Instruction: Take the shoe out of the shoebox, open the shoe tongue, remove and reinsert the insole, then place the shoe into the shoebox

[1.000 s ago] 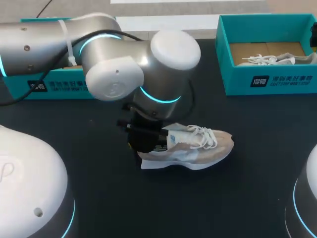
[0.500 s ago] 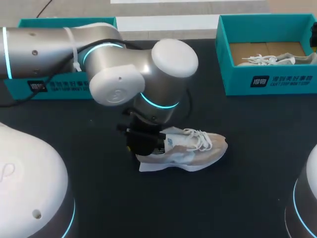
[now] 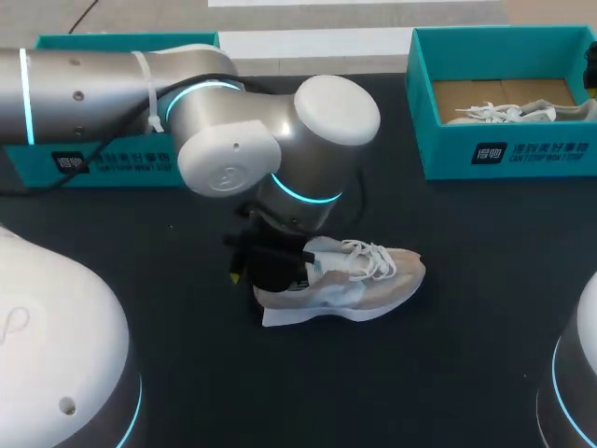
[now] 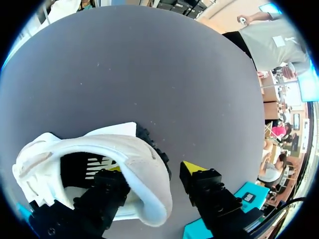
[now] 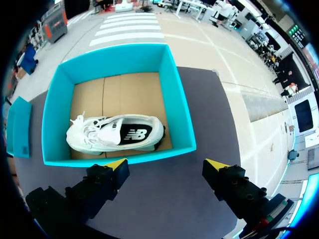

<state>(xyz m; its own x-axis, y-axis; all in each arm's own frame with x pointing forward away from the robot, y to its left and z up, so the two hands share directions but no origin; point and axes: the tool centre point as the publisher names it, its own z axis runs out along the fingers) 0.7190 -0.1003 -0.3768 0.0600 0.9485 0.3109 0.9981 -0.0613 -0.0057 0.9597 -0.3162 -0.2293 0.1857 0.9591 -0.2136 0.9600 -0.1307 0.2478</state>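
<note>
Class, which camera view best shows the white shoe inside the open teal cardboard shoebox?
Right wrist view: the white shoe lies whole in the teal shoebox. The head view shows just its laced top over the wall; the left wrist view, nothing.

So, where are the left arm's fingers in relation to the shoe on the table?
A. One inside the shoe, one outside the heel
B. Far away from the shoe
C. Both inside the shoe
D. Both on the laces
A: the left wrist view shows one of the fingers inside the shoe and the other outside, with the heel wall between them.
</note>
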